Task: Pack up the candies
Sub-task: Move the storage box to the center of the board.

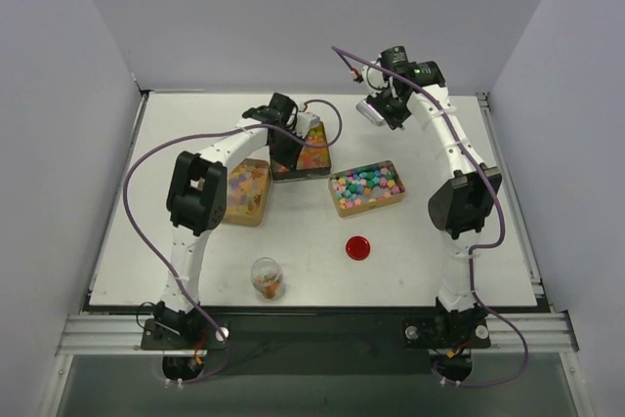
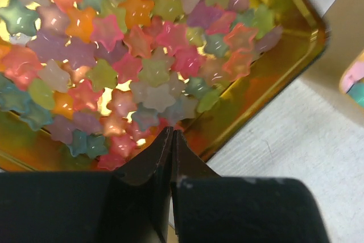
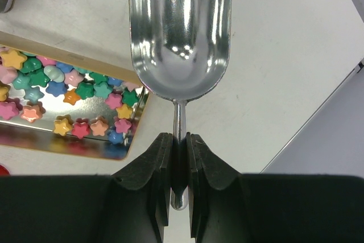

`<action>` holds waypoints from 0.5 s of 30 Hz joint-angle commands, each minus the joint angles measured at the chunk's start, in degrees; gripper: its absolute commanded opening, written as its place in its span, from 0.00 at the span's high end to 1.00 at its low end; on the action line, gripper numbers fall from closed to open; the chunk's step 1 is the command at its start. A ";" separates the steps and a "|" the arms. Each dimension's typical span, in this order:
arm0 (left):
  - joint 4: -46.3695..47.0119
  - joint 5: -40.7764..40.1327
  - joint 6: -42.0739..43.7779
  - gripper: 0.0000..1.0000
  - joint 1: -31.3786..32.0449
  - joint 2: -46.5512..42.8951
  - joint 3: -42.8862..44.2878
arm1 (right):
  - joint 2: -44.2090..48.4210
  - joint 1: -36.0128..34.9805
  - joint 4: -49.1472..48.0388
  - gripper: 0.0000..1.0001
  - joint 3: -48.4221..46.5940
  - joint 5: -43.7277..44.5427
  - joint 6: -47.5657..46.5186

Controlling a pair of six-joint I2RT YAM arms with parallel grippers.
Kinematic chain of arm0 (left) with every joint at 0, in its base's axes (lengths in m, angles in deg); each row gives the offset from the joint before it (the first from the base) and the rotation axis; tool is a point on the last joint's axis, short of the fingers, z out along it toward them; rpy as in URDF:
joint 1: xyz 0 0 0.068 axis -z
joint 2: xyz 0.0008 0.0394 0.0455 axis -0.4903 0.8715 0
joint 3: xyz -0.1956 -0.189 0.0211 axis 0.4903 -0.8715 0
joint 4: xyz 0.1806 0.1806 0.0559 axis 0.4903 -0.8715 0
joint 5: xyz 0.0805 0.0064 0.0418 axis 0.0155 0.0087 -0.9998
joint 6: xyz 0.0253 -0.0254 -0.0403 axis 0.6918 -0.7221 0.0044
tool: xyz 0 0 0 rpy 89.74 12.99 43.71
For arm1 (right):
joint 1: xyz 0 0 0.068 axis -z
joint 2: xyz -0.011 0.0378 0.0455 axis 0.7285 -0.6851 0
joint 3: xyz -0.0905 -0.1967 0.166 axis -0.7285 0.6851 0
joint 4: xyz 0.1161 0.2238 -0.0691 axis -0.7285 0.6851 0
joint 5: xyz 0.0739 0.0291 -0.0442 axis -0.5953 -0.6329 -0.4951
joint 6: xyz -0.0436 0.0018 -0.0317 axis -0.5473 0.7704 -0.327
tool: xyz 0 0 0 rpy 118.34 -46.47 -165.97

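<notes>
The candies are small star-shaped sweets of many colours, lying in three golden trays. My left gripper (image 1: 291,148) is over the middle tray (image 1: 317,171). In the left wrist view its translucent candies (image 2: 142,44) fill the tray (image 2: 267,78), and the left gripper (image 2: 172,132) is shut with its tips at the near corner wall. I cannot tell whether the rim is pinched. My right gripper (image 1: 389,103) is raised at the back, shut on the handle of an empty metal scoop (image 1: 373,112). The scoop (image 3: 181,32) and gripper (image 3: 180,139) hang beside the right tray's candies (image 3: 62,92).
A third tray of candies (image 1: 246,190) lies at the left, partly under the left arm. The right tray (image 1: 369,208) sits mid-table. A clear jar (image 1: 267,278) with some candies stands near the front, and a flat red lid (image 1: 359,247) lies right of it.
</notes>
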 commanded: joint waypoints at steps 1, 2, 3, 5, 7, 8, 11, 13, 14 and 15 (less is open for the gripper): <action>-1.59 0.57 -0.54 0.91 0.87 -5.56 -6.50 | 2.68 0.27 1.93 1.00 -1.78 -0.53 1.05; -1.33 0.66 -0.45 0.91 0.96 -6.08 -7.65 | 2.60 0.27 2.02 1.00 -1.86 -0.53 1.13; -1.15 0.92 -0.54 0.91 1.48 -7.13 -8.45 | 2.51 0.36 2.11 1.00 -1.78 -0.45 1.13; -1.06 1.53 -0.45 0.91 2.19 -8.28 -10.73 | 2.51 0.36 2.20 1.00 -1.78 -2.11 1.13; -0.88 2.32 0.07 0.91 2.80 -10.04 -12.83 | 2.42 0.27 2.28 1.00 -1.60 -2.20 1.13; -0.80 2.67 0.34 0.91 3.15 -10.57 -13.63 | 2.33 0.27 2.28 1.00 -1.69 -2.46 1.05; -0.80 4.17 1.13 0.92 4.30 -13.72 -16.88 | 2.42 0.09 2.90 1.00 -1.43 -3.96 0.70; -0.80 4.52 1.83 0.92 5.09 -15.31 -18.81 | 2.42 -0.08 3.51 1.00 -1.25 -4.75 0.43; -0.62 5.05 1.92 0.92 5.35 -16.88 -21.17 | 2.42 0.00 3.43 1.00 -1.16 -5.10 0.34; -0.36 5.31 2.10 0.92 5.70 -17.77 -22.33 | 2.59 -0.08 3.60 1.00 -1.07 -5.19 0.34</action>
